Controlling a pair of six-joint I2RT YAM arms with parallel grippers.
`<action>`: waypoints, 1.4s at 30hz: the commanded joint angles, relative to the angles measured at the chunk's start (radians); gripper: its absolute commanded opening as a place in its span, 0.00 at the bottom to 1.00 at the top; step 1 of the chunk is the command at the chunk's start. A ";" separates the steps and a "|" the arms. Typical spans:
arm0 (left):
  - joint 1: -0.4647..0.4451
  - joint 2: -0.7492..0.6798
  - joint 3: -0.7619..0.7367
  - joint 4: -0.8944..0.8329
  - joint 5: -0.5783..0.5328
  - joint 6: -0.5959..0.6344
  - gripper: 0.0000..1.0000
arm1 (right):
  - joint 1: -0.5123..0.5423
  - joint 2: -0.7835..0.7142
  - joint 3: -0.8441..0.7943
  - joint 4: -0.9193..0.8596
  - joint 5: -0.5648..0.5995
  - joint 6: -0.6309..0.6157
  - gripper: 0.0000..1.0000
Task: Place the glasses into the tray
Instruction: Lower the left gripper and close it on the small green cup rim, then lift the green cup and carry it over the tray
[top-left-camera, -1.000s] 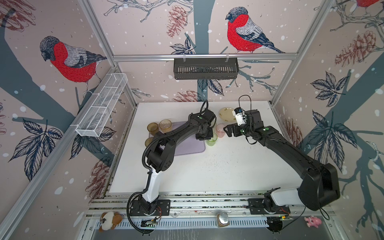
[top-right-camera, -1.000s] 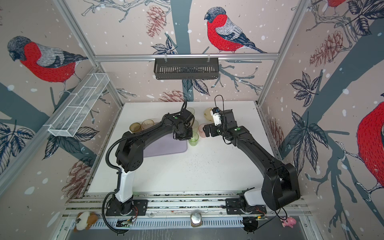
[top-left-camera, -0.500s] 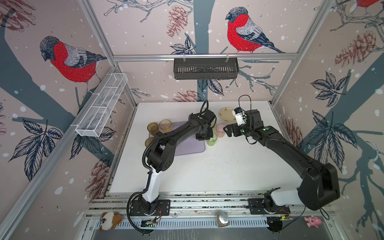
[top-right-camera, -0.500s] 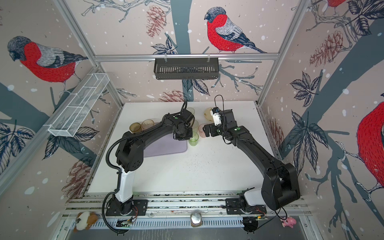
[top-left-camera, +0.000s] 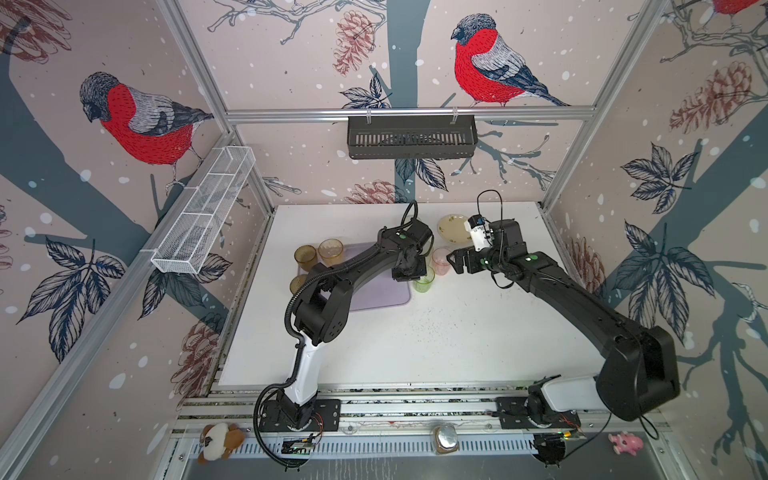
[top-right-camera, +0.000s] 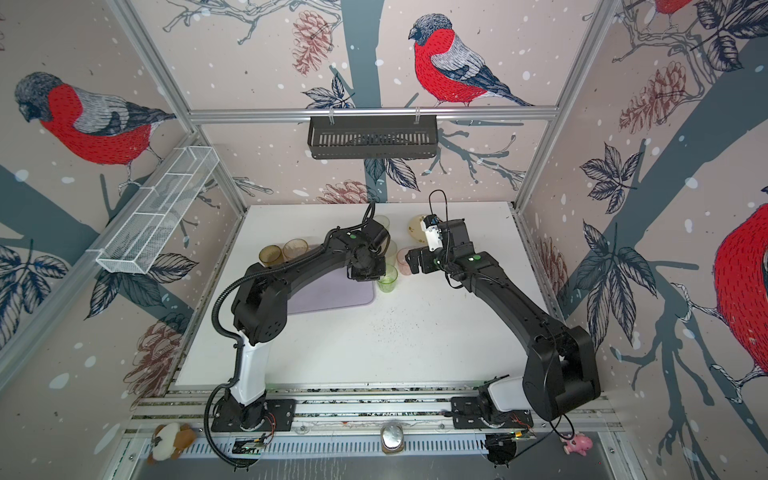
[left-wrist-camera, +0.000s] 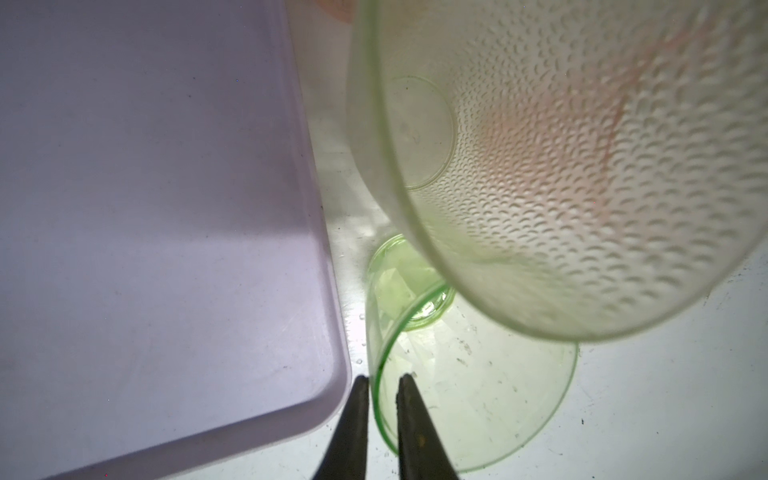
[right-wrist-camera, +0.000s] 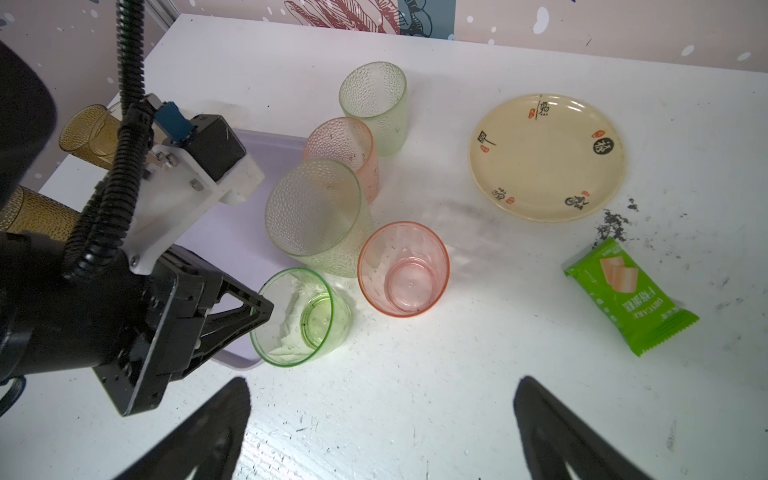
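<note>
The green glass (left-wrist-camera: 478, 395) (right-wrist-camera: 301, 318) stands upright on the table just off the lilac tray's (left-wrist-camera: 145, 208) corner. My left gripper (left-wrist-camera: 384, 377) is closing on its rim, one finger inside the wall and one outside. In both top views it hangs over this glass (top-left-camera: 424, 284) (top-right-camera: 387, 283). A pale dimpled glass (right-wrist-camera: 316, 216), a smooth pink glass (right-wrist-camera: 403, 270), a dimpled pink one (right-wrist-camera: 345, 153) and another pale one (right-wrist-camera: 374, 106) stand close by. Brown and amber glasses (top-left-camera: 305, 257) stand on the left end of the tray (top-left-camera: 374, 297). My right gripper (right-wrist-camera: 382, 380) (top-left-camera: 453, 262) is open and holds nothing, near the pink glass.
A cream plate (right-wrist-camera: 546, 158) sits behind the right gripper, and a green snack packet (right-wrist-camera: 627, 295) lies beside it. A black slotted basket (top-left-camera: 411, 137) hangs on the back wall. A white wire basket (top-left-camera: 203, 212) hangs on the left wall.
The left gripper's fingers have drawn closer together around the green glass's rim. Both arms and the glasses stay where they were.
</note>
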 joint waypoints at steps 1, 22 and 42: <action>0.000 0.001 0.004 -0.018 -0.013 -0.008 0.16 | -0.001 -0.005 0.007 -0.004 -0.005 0.006 1.00; 0.000 -0.022 -0.019 -0.022 -0.016 -0.003 0.12 | -0.001 -0.012 0.001 -0.001 0.000 0.006 1.00; -0.002 -0.047 -0.029 -0.044 -0.017 0.009 0.03 | -0.002 -0.015 0.001 0.001 -0.001 0.006 1.00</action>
